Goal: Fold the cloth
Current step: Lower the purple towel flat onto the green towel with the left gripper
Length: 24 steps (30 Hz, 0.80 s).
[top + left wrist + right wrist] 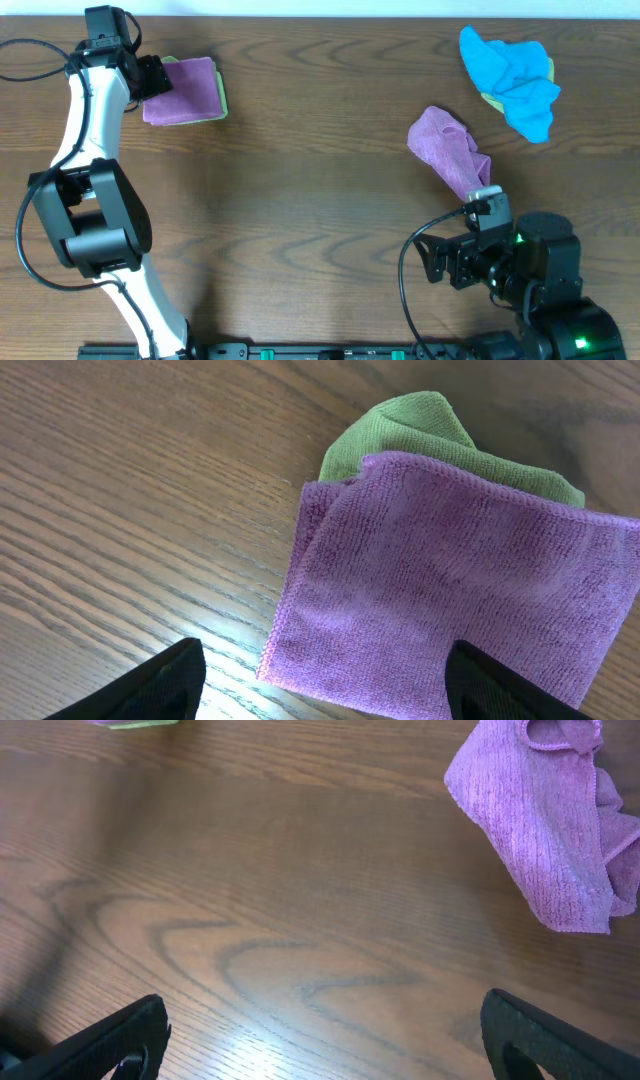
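A folded purple cloth (182, 88) lies on a folded green cloth (222, 100) at the far left of the table. My left gripper (152, 76) hovers at its left edge, open and empty; the left wrist view shows the purple cloth (460, 590) on the green one (430, 425) between my fingers (325, 690). A crumpled purple cloth (452, 150) lies right of centre; it also shows in the right wrist view (545, 830). My right gripper (436, 262) is open and empty, high over bare wood (320, 1040) in front of that cloth.
A crumpled blue cloth (512, 72) lies on a green one (494, 100) at the far right. The wooden table (310, 180) shows bare wood between the piles. Cables trail from both arms near the front edge.
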{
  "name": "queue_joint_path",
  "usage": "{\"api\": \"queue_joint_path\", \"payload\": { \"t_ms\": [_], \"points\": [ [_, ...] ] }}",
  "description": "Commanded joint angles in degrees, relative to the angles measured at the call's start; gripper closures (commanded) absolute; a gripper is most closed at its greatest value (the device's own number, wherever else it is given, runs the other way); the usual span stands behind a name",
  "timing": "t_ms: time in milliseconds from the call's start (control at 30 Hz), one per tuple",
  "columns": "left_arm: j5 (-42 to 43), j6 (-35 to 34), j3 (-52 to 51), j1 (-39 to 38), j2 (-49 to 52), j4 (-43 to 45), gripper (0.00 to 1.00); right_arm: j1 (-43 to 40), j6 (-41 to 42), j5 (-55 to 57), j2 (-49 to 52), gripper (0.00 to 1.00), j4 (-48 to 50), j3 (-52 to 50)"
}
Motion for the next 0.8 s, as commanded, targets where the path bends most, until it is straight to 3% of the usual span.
{"api": "queue_joint_path", "payload": {
  "t_ms": [0,300,500,600,767],
  "points": [
    [-1.0,1.0,1.2,0.4,-1.5,-0.2,0.21,-0.4,0.5,-0.3,-0.2,0.01,-0.1,-0.3],
    [1.3,0.7,1.2,0.3,-7.5,-1.1,0.18,-0.4,0.5,-0.3,-0.2,0.01,-0.1,-0.3],
    [10.1,-4.9,1.2,0.2,-6.0,2.9,0.20,-0.4,0.5,-0.3,-0.2,0.01,-0.1,-0.3],
    [11.6,-7.5,1.2,-0.8,-3.4,5.7,0.27,-0.4,0.5,-0.3,-0.2,0.01,-0.1,-0.3],
    [11.7,-9.1,1.2,-3.1,1.5,9.9,0.48,-0.4,0.5,-0.3,-0.2,0.01,-0.1,-0.3]
  ]
}}
